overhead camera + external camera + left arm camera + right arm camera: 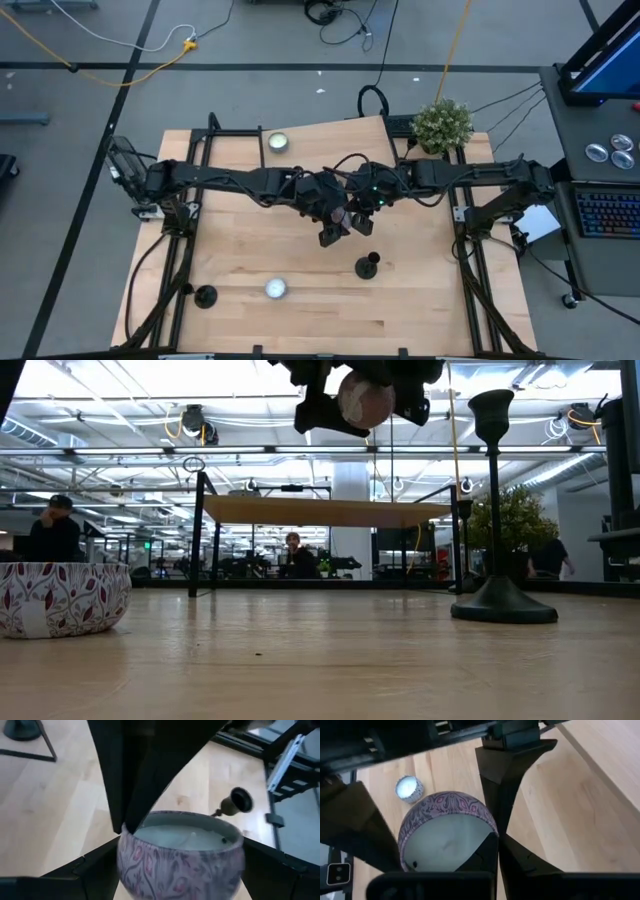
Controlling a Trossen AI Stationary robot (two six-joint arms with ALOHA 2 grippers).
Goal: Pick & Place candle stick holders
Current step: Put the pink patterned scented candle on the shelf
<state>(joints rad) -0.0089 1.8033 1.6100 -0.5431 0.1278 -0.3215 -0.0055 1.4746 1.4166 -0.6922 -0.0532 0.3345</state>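
left gripper [333,222] at frame centre has its open jaws around a patterned candle bowl [181,852] aloft, likely for carrying; right gripper [366,215] pinched together on its rim.

Open-plan robotics lab, cabled floor [250,50]

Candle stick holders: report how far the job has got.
Done: nothing I can confirm. In hand: the left gripper has its open jaws around a patterned candle aloft; the right gripper is shut on its rim. Left: the middle holder and the corner holder stand free on the table.
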